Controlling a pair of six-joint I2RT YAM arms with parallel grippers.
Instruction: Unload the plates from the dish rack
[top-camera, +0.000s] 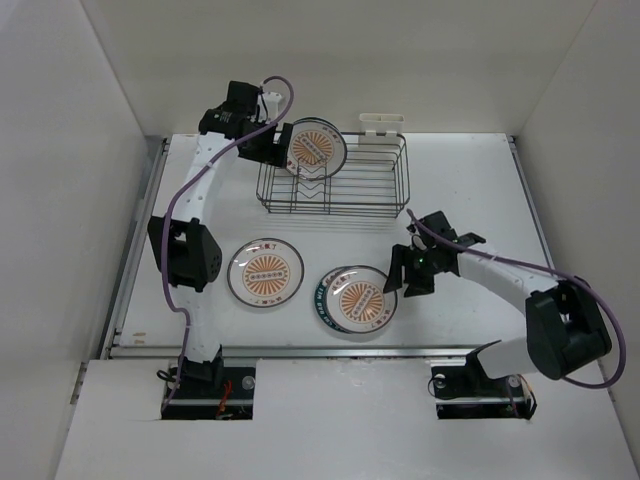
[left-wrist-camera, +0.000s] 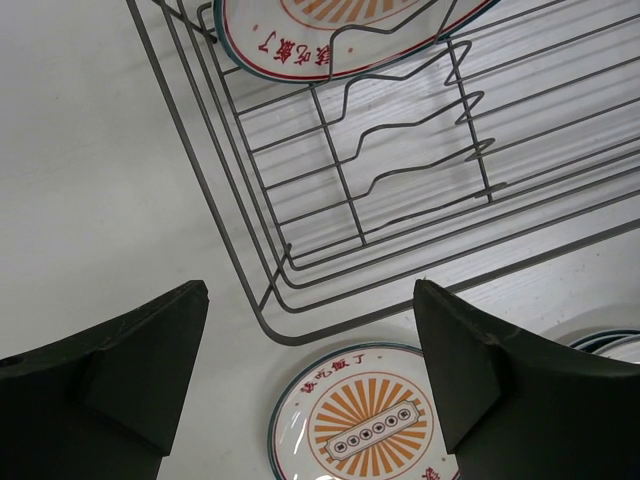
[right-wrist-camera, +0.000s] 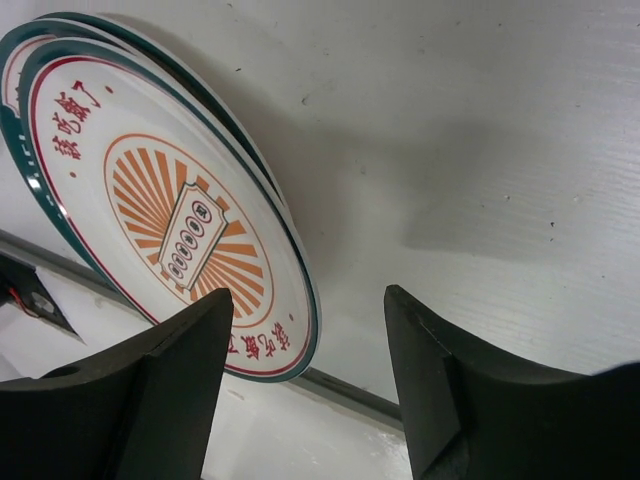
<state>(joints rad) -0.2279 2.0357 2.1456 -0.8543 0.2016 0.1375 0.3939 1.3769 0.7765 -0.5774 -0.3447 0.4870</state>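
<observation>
The dish rack (top-camera: 350, 205) sits at the far middle of the table (top-camera: 470, 190), with a small white holder (top-camera: 382, 122) on its far edge. One sunburst plate (top-camera: 317, 147) stands tilted in the rack's far left corner, propped among the wire dividers; the other slots show only bare wire.

The left hand (top-camera: 278, 148) hangs just beside that plate, at the left end of the rack. In the left wrist view its fingers (left-wrist-camera: 120, 370) are spread wide with nothing between them, above the rack's corner and the table.

A second sunburst plate (top-camera: 265, 271) lies flat on the table, near and left of the rack and well apart from it. Just to its right lies a stack of plates (top-camera: 362, 298). The top one shows an orange sunburst, and a teal-banded plate (top-camera: 324, 297) pokes out from under it on the left side.

The right hand (top-camera: 400, 272) is just to the right of this stack. In the right wrist view its fingers (right-wrist-camera: 140, 400) are apart and pinch nothing. The rim of the top plate shows in part of the gap, and bare table shows between the tips.
</observation>
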